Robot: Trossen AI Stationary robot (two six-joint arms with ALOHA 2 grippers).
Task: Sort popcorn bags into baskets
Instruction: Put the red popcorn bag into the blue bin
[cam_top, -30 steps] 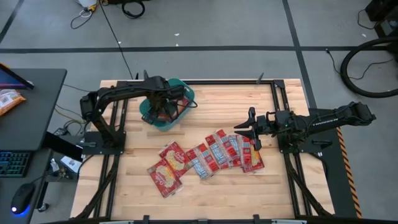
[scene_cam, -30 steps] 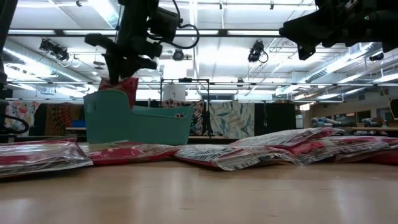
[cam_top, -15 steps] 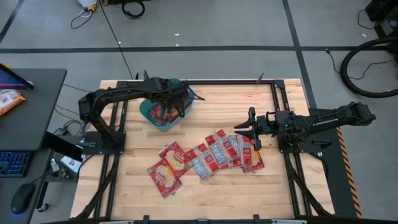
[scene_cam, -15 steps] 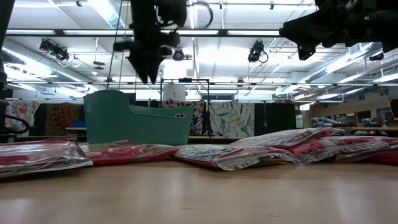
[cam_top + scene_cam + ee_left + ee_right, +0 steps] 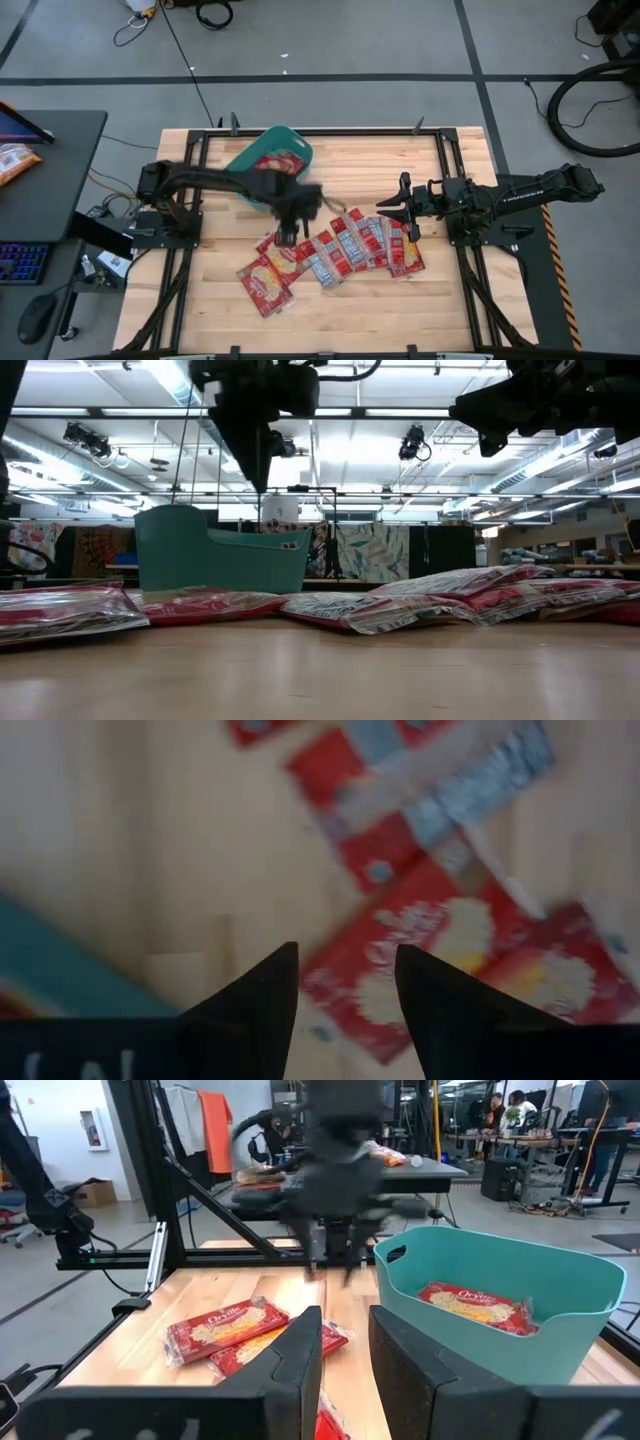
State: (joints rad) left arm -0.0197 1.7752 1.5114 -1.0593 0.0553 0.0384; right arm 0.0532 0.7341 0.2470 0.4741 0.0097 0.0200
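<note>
The popcorn bags [image 5: 335,250] lie flat on the desk [image 5: 450,300] in an overlapping row that runs from the middle toward the right arm's side, with a few more toward the front-left. Each is a flat red packet with a cream-yellow picture patch and pale grey bands, glossy and slightly puffed in the low view. At least one bag [image 5: 478,1302] already lies inside the basket [image 5: 270,160], a teal tub with a rolled rim and sloping sides near the desk's rear edge, left of centre; its open top makes it an easy drop target from above.

The left end effector [image 5: 290,228] hangs above the near end of the row, between the basket and the front-left packets. Its fingers [image 5: 255,1005] are spread with nothing between them and a red packet directly beyond the gap, which reads as lining up for the next pick. The right end effector [image 5: 405,215] waits beside the right end of the row, its fingers [image 5: 300,1360] parted and empty, placed clear of the left arm's path.
</note>
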